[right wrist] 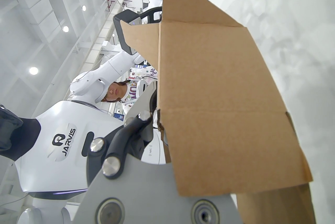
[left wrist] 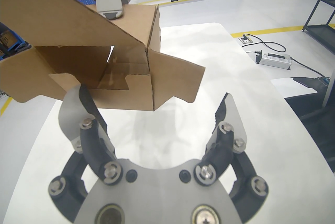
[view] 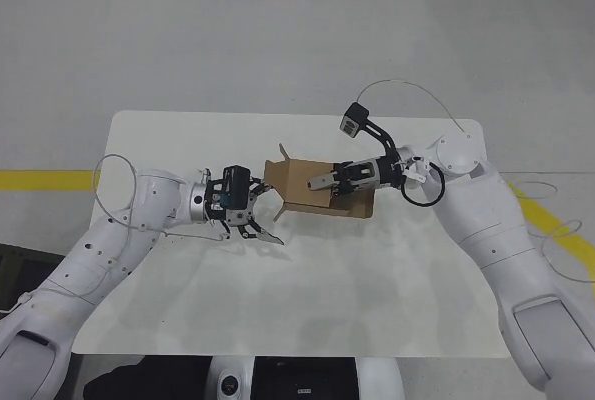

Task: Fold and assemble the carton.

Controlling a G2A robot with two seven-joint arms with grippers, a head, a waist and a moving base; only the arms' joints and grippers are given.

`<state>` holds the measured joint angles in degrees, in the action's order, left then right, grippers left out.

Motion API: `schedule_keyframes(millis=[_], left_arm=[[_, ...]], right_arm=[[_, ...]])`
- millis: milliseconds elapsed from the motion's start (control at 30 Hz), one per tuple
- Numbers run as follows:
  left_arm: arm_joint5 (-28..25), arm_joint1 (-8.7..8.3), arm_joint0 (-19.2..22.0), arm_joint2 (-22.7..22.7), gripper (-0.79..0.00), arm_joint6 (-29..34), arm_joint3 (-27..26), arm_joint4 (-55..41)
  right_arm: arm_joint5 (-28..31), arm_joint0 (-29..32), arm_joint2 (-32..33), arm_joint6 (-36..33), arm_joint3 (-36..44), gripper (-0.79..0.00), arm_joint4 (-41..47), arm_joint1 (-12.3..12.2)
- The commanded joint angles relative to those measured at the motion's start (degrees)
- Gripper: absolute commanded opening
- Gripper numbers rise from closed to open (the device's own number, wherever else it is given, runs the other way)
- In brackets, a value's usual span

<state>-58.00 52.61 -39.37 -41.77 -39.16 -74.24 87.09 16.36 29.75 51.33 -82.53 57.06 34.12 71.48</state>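
Where the bench point(view: 397, 300) nears its far edge, middle: one half-folded cardboard carton point(view: 322, 195), end flaps open, clamped in the right hand point(view: 315, 183). Left hand point(left wrist: 153, 95): fingers apart at the carton's open end, one finger against a flap.

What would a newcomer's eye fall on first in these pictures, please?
First, the half-folded brown cardboard carton over the middle of the white table, with its end flaps splayed open. The right end effector holds it by the top panel. The left end effector sits wide open just in front of the flapped end.
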Motion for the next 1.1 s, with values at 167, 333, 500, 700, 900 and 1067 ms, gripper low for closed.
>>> schedule_keyframes(millis=[167, 333, 500, 700, 900, 1067], left_arm=[[0.0, 0.25, 0.17, 0.37, -0.169, 0.7, 0.08, -1.97], [0.0, 0.37, 0.11, 0.62, -0.274, 0.44, 0.59, -4.64], [0.0, 0.2, 0.23, 1.27, -0.357, 0.11, 1.37, -6.89], [0.0, -0.23, 0.36, 2.55, -0.351, -1.33, 2.3, -8.8], [0.0, -0.94, 1.03, 4.97, -0.326, -4.98, 3.39, -10.09], [0.0, -1.7, 2.09, 6.62, -0.363, -7.12, 5.1, -12.51]], right_arm=[[0.07, 0.12, 0.2, -0.16, -0.11, -0.785, 0.2, 0.14], [0.12, 0.27, 0.35, -0.33, -0.23, -0.785, 0.2, 0.2], [0.25, 0.45, 0.76, -0.42, -0.63, -0.785, 0.4, 0.2], [0.18, 0.52, 1.16, -0.87, -0.76, -0.785, 0.76, 0.22], [-0.09, 0.46, 1.25, -1.36, -0.92, -0.785, 0.78, 0.31], [-0.44, 0.39, 1.15, -1.83, -0.98, -0.785, 0.77, 0.43]])
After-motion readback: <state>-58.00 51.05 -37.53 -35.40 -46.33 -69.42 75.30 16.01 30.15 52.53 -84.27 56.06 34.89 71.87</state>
